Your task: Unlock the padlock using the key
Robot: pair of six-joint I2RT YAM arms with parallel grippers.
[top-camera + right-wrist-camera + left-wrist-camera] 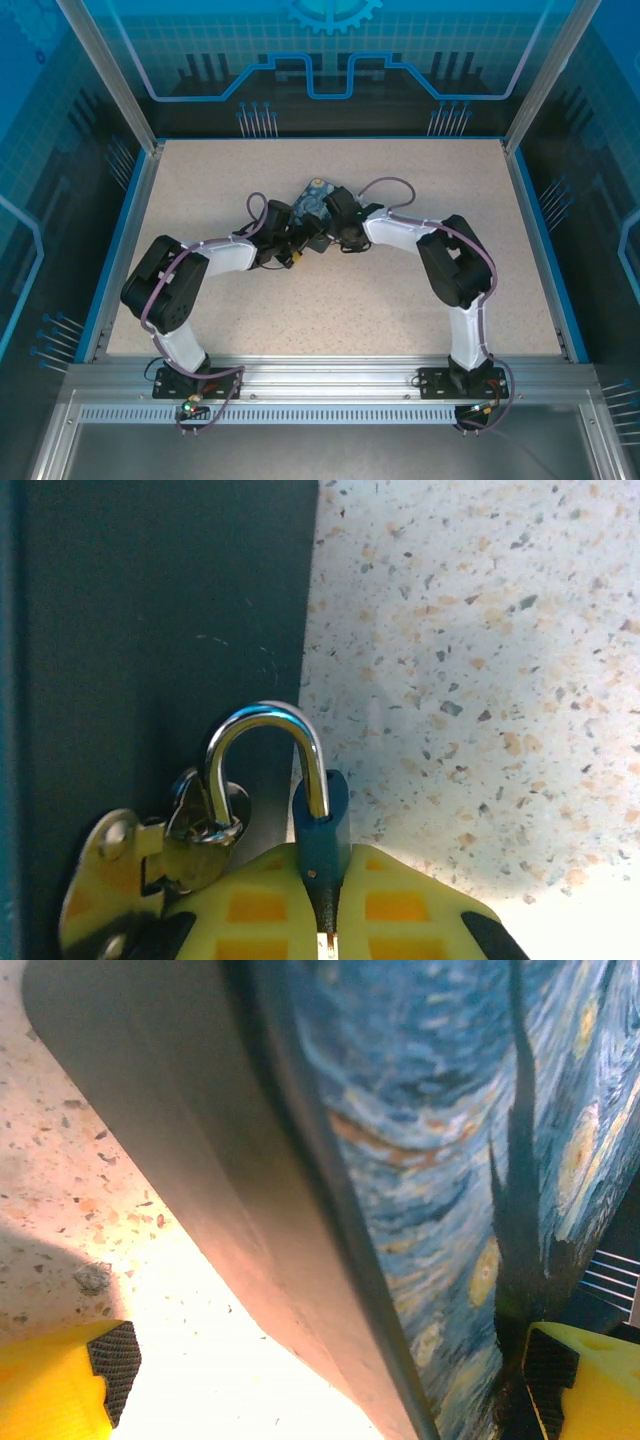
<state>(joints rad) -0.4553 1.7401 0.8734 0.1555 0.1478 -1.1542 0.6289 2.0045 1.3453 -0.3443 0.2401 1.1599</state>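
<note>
The blue padlock (322, 815) sits clamped in the right claw (328, 905), its silver shackle hooked through the hasp (110, 870) on the dark side of the painted box (150, 600). The left claw (325, 1385) gapes wide, straddling that box's edge.

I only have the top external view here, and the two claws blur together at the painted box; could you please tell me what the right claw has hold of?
Observer: The right claw is shut on the blue body of the padlock.
Operator: Thank you. Is it attached to anything?
Observer: Its silver shackle passes through the metal hasp on the dark side of the painted box; whether it is latched I cannot tell.
Operator: And the left claw?
Observer: The left claw is wide open, straddling the box's edge, with bare table between one finger and the box.
</note>
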